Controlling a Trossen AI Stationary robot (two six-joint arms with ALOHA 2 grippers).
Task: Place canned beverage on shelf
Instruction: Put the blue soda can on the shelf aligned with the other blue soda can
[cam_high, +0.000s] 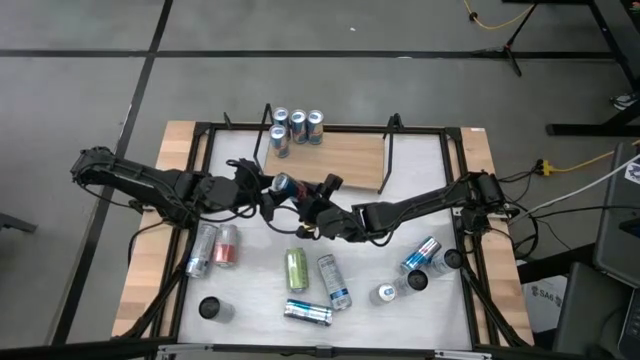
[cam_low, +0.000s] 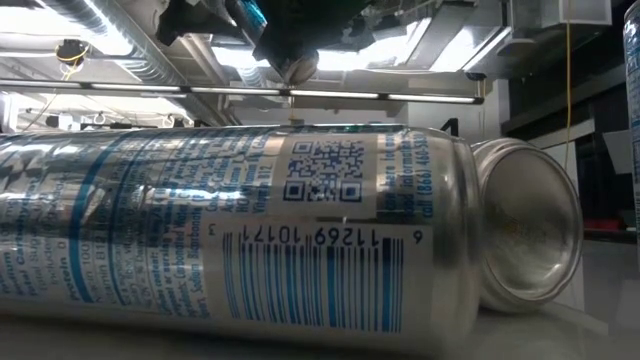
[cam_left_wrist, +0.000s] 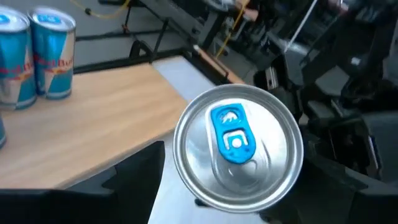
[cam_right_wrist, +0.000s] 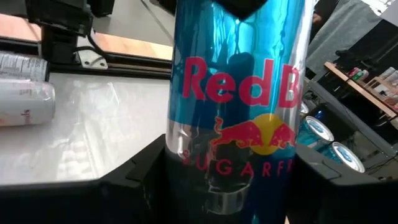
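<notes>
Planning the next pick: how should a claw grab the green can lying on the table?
Grip the green can across its mid-body from straight above, closing on its long sides. It lies flat, ends pointing toward and away from the shelf, with clear gaps on either side.

Grey floor (cam_high: 300, 30) with dark seams; yellow cable (cam_high: 490, 20) lying across.

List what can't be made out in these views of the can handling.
Low view: a lying silver can fills the frame, hiding the shelf.
High view: left gripper and right gripper meet mid-table at the blue can; too small to tell which bears it.
Right wrist view: the can's top is cut off by the edge.
</notes>
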